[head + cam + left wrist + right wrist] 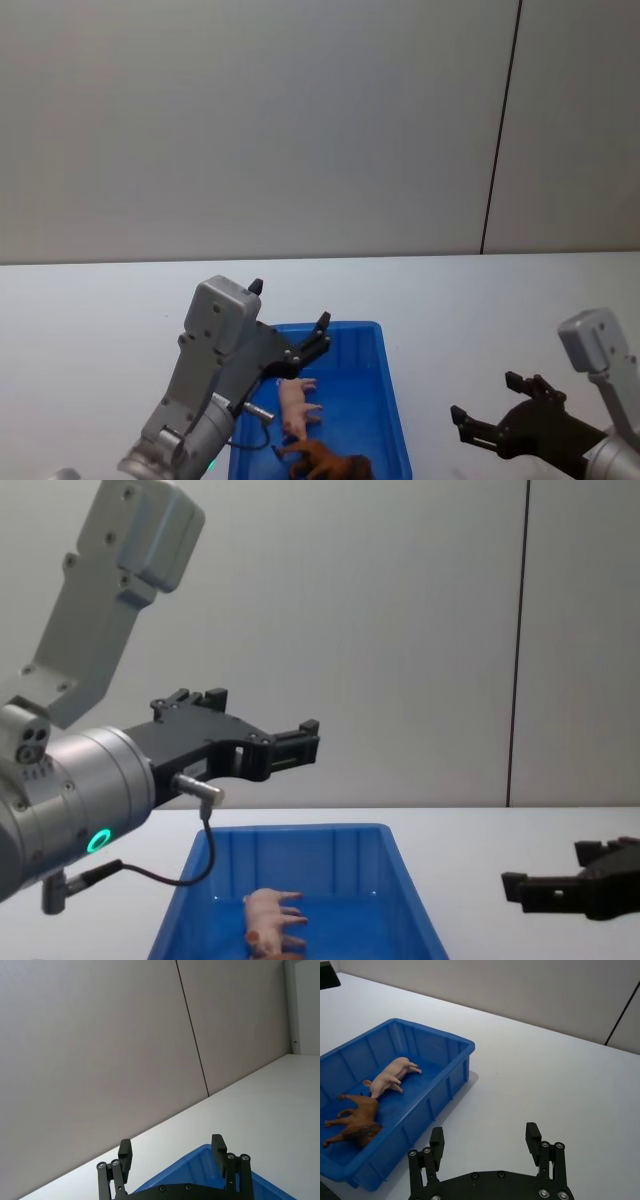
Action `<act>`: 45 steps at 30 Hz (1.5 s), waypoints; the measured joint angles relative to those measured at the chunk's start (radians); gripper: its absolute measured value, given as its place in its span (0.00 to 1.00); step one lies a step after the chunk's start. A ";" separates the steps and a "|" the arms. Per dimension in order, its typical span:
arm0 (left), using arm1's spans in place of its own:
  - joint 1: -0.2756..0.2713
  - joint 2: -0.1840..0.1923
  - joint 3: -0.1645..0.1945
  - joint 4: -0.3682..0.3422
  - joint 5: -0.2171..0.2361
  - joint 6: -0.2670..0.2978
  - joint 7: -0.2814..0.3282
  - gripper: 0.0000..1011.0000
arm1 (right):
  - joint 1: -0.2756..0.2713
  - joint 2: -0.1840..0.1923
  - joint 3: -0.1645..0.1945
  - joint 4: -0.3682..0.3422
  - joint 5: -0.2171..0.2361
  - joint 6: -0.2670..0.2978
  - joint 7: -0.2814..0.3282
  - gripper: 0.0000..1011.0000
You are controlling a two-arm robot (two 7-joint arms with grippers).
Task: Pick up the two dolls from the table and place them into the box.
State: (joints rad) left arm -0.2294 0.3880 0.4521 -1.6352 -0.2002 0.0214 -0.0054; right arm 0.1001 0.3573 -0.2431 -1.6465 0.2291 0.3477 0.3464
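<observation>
– Down in the box (385, 370), both dolls are lying on the blue floor. The pig (295, 405) is on its side near the middle, and the brown doll (330, 463) is just beside it, at the robot's end.
– And the left end effector (171, 1146)?
– Raised over the box's far left corner, released, fingers spread, gripping nothing. A green ring (97, 840) glows on that arm and a thin cable (212, 840) loops below it.
– Right end effector (485, 1132)?
– Low over the white surface (480, 300), well right of the box, released too and empty.
– What about the room?
– Plain grey wall (250, 120) with one dark vertical seam (500, 130) toward the right. The surface is smooth matte white.
– Any difference between the views?
– The right wrist view gives the whole brown doll, legs stretched out, plus the box's ribbed walls. The chest view catches the pig side-on, legs pointing right, with the left arm big above it.
</observation>
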 joint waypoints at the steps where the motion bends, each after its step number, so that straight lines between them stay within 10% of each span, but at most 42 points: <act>1: 0.004 0.004 -0.002 -0.007 -0.002 0.005 0.006 0.99 | -0.004 0.004 0.002 -0.001 0.003 -0.001 -0.002 0.99; 13: 0.081 0.061 -0.028 -0.095 -0.100 0.035 0.105 0.99 | -0.021 0.020 0.012 -0.007 0.017 -0.006 -0.010 0.99; 25: 0.227 0.170 -0.078 -0.199 -0.320 0.032 0.250 0.99 | -0.028 0.027 0.016 -0.010 0.023 -0.008 -0.014 0.99; 45: 0.346 0.270 -0.119 -0.198 -0.459 0.061 0.252 0.99 | -0.030 0.029 0.019 -0.011 0.026 -0.009 -0.015 0.99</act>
State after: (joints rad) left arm 0.1169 0.6577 0.3332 -1.8332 -0.6589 0.0827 0.2470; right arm 0.0699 0.3867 -0.2246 -1.6575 0.2550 0.3383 0.3310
